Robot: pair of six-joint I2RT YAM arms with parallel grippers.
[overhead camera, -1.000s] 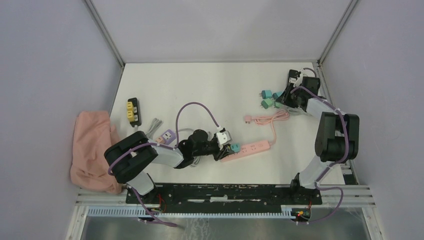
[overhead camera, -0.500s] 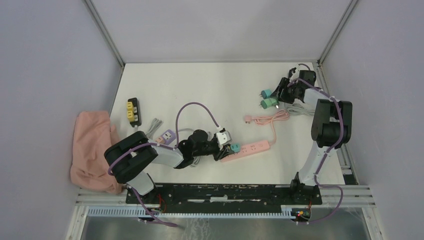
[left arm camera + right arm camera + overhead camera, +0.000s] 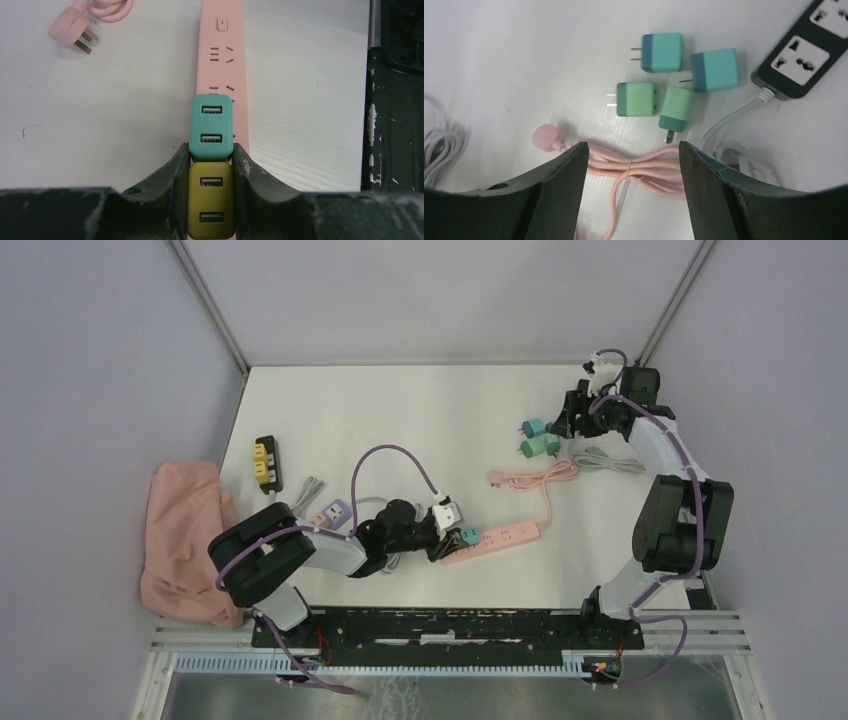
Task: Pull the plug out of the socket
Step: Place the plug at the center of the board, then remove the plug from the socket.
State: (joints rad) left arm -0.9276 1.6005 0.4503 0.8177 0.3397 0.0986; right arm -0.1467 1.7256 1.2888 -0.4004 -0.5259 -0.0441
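Observation:
The pink socket strip (image 3: 220,50) lies on the white table with a teal plug (image 3: 212,126) and a yellow plug (image 3: 210,200) seated in it side by side. My left gripper (image 3: 210,148) is shut on the yellow plug, its fingertips reaching the teal plug's near edge. From above, the left gripper (image 3: 455,538) sits at the strip's (image 3: 505,535) left end. My right gripper (image 3: 631,145) hangs open and empty above the strip's bundled pink cord (image 3: 639,167), near the table's far right (image 3: 565,425).
Several loose teal and green plugs (image 3: 663,52) lie beyond the right fingers, beside a black socket strip (image 3: 809,55) with a white cable (image 3: 729,125). A black-and-yellow socket block (image 3: 266,461) and a pink cloth (image 3: 185,540) are at the left.
The right gripper has opened and risen, staying near the loose plugs. The left arm and the pink strip have not moved.

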